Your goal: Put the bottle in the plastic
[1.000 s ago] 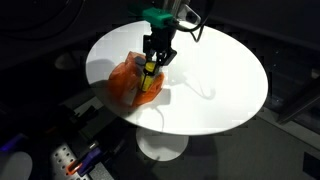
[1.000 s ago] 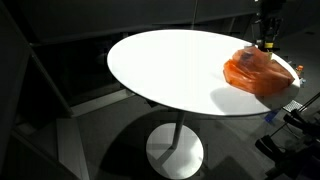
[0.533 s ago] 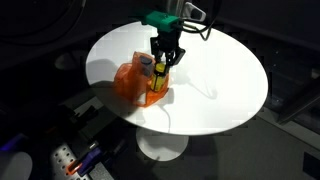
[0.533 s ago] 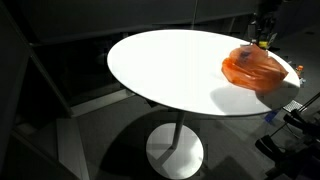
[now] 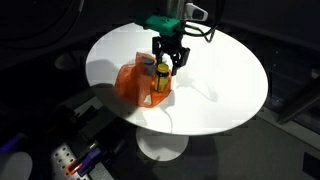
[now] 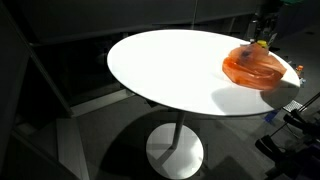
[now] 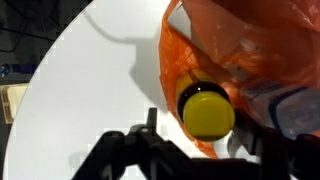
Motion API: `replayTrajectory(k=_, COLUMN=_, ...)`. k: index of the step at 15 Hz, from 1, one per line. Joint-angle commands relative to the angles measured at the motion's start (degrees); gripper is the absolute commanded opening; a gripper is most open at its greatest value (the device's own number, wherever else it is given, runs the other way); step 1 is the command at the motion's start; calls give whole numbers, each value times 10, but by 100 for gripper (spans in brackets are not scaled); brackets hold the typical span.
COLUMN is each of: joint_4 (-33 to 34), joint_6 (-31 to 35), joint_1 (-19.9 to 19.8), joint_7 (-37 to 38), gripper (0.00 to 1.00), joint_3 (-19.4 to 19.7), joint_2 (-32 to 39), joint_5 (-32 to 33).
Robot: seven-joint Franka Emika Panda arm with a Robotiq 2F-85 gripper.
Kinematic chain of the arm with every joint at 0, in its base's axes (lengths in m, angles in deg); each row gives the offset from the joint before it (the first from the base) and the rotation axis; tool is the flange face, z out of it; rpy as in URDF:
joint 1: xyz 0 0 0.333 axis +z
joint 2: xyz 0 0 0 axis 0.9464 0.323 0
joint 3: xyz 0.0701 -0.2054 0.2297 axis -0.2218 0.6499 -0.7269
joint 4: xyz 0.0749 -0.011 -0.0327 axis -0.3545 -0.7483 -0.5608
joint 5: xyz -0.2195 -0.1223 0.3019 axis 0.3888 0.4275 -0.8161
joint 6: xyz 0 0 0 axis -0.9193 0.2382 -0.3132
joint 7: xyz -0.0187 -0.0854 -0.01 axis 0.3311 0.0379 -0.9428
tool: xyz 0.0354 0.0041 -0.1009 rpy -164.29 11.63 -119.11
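The bottle (image 5: 161,72), yellow with a dark band and a yellow cap, stands upright inside the orange plastic bag (image 5: 138,82) on the round white table (image 5: 225,85). My gripper (image 5: 168,60) hangs right over it with its fingers spread either side of the cap. In the wrist view the yellow cap (image 7: 208,110) sits between the open jaws of the gripper (image 7: 200,132). White table shows between the left finger (image 7: 150,120) and the cap, and the orange plastic (image 7: 250,40) wraps round the bottle. From the other side the bag (image 6: 258,68) sits near the table's rim under the gripper (image 6: 265,35).
The bag lies close to the table edge (image 6: 296,78). A pedestal foot (image 5: 160,148) stands under the table. Dark equipment with small coloured parts (image 5: 72,160) sits on the floor beside it. The wide white tabletop (image 6: 170,65) stretches away from the bag.
The gripper carried the bottle a little sideways and down into the bag. Its jaws have spread apart from the bottle's cap.
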Motion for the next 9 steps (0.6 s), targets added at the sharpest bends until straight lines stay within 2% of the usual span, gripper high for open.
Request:
replayTrajectory(k=1, joint_4=-38, joint_6=-21, joint_1=-4, joint_7=-18, gripper=100, joint_3=8, joint_2=-40, joint_5=9)
replayTrajectory(k=6, joint_4=-54, joint_6=-61, joint_1=-3, joint_7=18, gripper=100, joint_3=21, joint_2=-59, joint_5=10)
replayTrajectory(k=7, joint_4=-11, joint_6=-142, joint_1=-1, joint_7=42, gripper=100, joint_3=26, joint_2=-83, joint_5=10)
replayTrajectory(k=9, joint_4=20, joint_6=-201, joint_1=-5, joint_7=72, gripper=100, joint_3=31, joint_2=-97, joint_5=1)
